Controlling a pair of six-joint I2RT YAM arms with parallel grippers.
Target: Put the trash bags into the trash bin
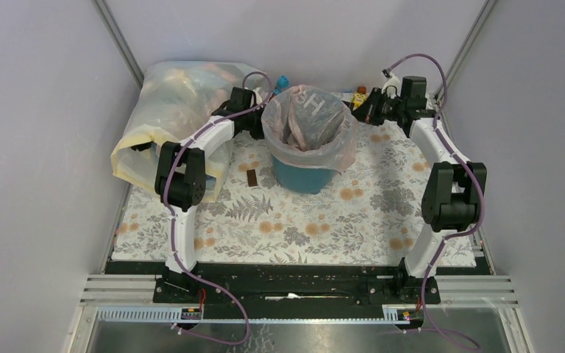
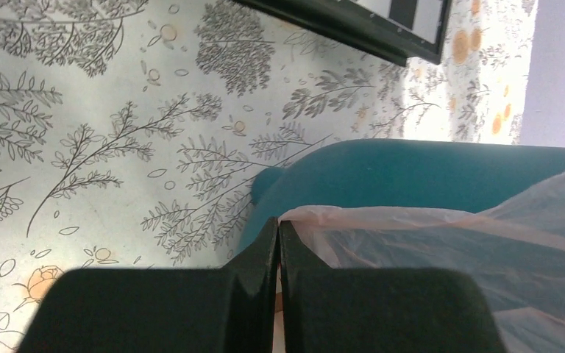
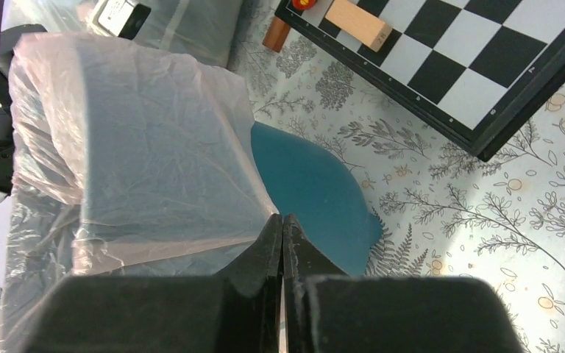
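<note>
Over the table (image 1: 294, 220), top view:
- bin (image 1: 305, 175), upright at the far middle.
- bag (image 1: 310, 125), mouth spread open and hem folded down outside the rim all round, so it sits as a liner. The task looks nearly complete.
- Bin contents: only the bag's dim brownish hollow shows; whether anything lies in it cannot be told.
- left gripper (image 1: 260, 112) at the left rim and right gripper (image 1: 358, 112) at the right rim, placed opposite each other, probably to stretch the hem across.
- sack (image 1: 169, 110), back left, slumped and stuffed with crumpled plastic.

Left wrist view:
- left gripper (image 2: 278, 224), fingers pressed together. The bag (image 2: 449, 250) hem runs right into their tips, apparently pinched.
- bin (image 2: 427, 173) wall bare just past the hem.

Right wrist view:
- right gripper (image 3: 282, 220), fully closed, with the lower bag (image 3: 147, 147) edge meeting the tips, seemingly nipped there.
- bin (image 3: 309, 191) side exposed below the overhang.
- checkerboard (image 3: 471, 66) beyond, carrying a wooden block (image 3: 357, 23).
</note>
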